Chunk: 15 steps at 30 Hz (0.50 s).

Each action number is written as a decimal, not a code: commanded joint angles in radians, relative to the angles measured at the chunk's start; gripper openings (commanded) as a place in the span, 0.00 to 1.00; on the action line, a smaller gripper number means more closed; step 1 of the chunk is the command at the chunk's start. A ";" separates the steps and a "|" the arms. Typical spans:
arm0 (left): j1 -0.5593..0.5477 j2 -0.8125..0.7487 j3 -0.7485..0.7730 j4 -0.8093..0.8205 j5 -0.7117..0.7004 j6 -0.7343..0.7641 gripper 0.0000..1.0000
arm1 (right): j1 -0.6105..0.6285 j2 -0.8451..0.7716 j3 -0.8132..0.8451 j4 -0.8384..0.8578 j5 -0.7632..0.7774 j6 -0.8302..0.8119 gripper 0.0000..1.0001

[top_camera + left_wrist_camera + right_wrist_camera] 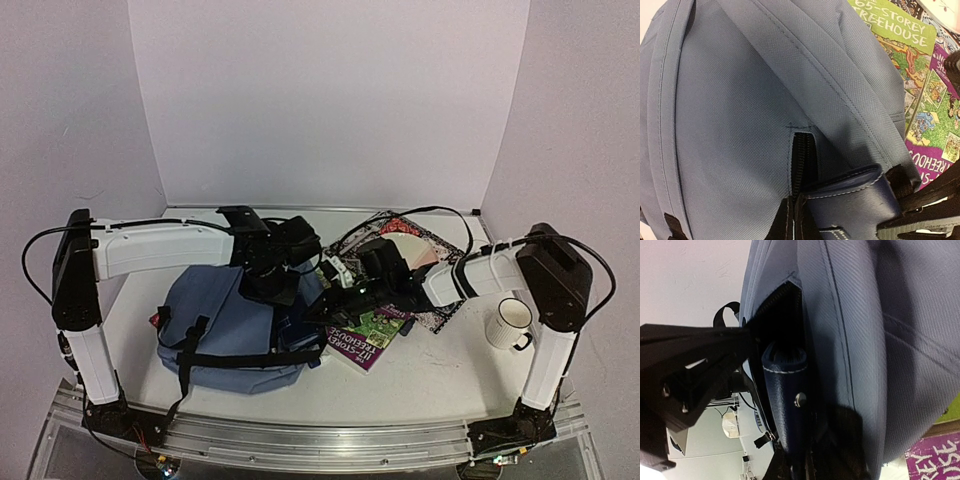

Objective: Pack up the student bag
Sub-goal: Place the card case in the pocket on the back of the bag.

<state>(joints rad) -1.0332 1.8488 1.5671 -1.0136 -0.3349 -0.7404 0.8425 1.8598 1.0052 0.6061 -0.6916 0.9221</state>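
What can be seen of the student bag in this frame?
The student bag is a large, soft grey-blue woven-fabric backpack with black straps and zips, lying flat on the table beside Treehouse books. A zip opening on the side facing the books gapes, and a dark navy stitched item sits in it. The left gripper and right gripper both meet at that opening; whether either grips anything is hidden.

student bag [900, 330], open zipper [779, 310], navy stitched tab [785, 405], purple book [935, 460]

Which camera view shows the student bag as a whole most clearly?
The top external view: the student bag lies there nearly whole, straps included. Both wrist views show the bag only in part, as close grey-blue fabric and a zipper opening.
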 commanded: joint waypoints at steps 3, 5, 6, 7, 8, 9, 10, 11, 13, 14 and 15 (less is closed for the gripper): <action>-0.005 -0.060 -0.012 0.143 0.051 -0.013 0.00 | -0.004 0.018 0.092 0.053 -0.057 0.006 0.00; -0.005 -0.065 -0.023 0.146 0.059 -0.019 0.00 | -0.012 0.015 0.091 0.068 -0.052 0.019 0.00; -0.005 -0.069 -0.030 0.148 0.061 -0.021 0.00 | -0.018 0.013 0.088 0.080 -0.049 0.031 0.00; -0.005 -0.071 -0.037 0.150 0.063 -0.023 0.00 | -0.025 0.010 0.082 0.097 -0.047 0.045 0.00; -0.005 -0.074 -0.042 0.151 0.066 -0.025 0.00 | -0.030 0.007 0.074 0.121 -0.045 0.060 0.00; -0.005 -0.077 -0.044 0.152 0.069 -0.028 0.00 | -0.035 0.005 0.066 0.147 -0.043 0.077 0.00; -0.005 -0.079 -0.045 0.152 0.071 -0.030 0.00 | -0.039 0.005 0.061 0.166 -0.041 0.094 0.00; -0.005 -0.080 -0.043 0.153 0.074 -0.033 0.00 | -0.043 0.005 0.053 0.193 -0.040 0.115 0.00; -0.006 -0.084 -0.033 0.155 0.080 -0.036 0.00 | -0.045 0.010 0.044 0.241 -0.040 0.147 0.00; -0.006 -0.085 -0.027 0.156 0.083 -0.038 0.00 | -0.045 0.013 0.043 0.258 -0.039 0.158 0.00; -0.005 -0.086 -0.021 0.157 0.088 -0.041 0.00 | -0.045 0.016 0.042 0.268 -0.035 0.163 0.00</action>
<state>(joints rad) -1.0281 1.8239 1.5208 -0.9326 -0.2986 -0.7604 0.8082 1.8799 1.0370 0.6679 -0.7153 1.0223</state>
